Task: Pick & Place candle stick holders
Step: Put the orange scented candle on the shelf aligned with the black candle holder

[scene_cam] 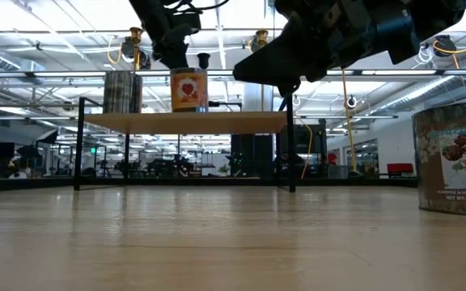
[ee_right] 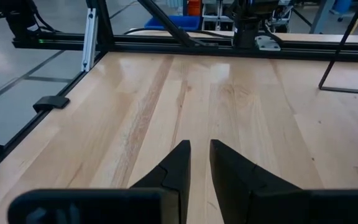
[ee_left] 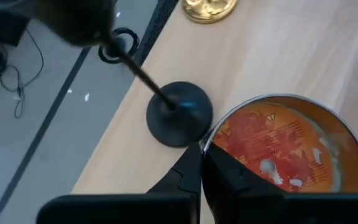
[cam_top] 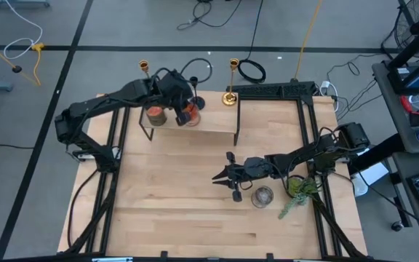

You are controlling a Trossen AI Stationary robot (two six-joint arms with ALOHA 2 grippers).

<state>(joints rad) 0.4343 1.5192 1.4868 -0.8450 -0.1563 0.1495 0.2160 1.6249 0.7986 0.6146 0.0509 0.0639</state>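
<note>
A matte black candle stick holder (ee_left: 179, 114) stands on its round base on a small raised wooden shelf (cam_top: 213, 120) at the table's far middle. It also shows in the high view (cam_top: 197, 102). One gold holder (cam_top: 230, 81) stands at the shelf's far right corner. Another gold holder (cam_top: 144, 68) shows at the far left, its base hidden by my left arm. My left gripper (ee_left: 201, 152) is shut on the rim of a red can, beside the black holder's base. My right gripper (ee_right: 199, 149) hangs above the table's middle, empty, its fingers a narrow gap apart.
A second can (cam_top: 156, 114) stands on the shelf left of the red one. On the table's right stand a printed can (scene_cam: 455, 158), also seen from above (cam_top: 262, 195), and a small green plant (cam_top: 300, 191). Bare wood lies before the shelf.
</note>
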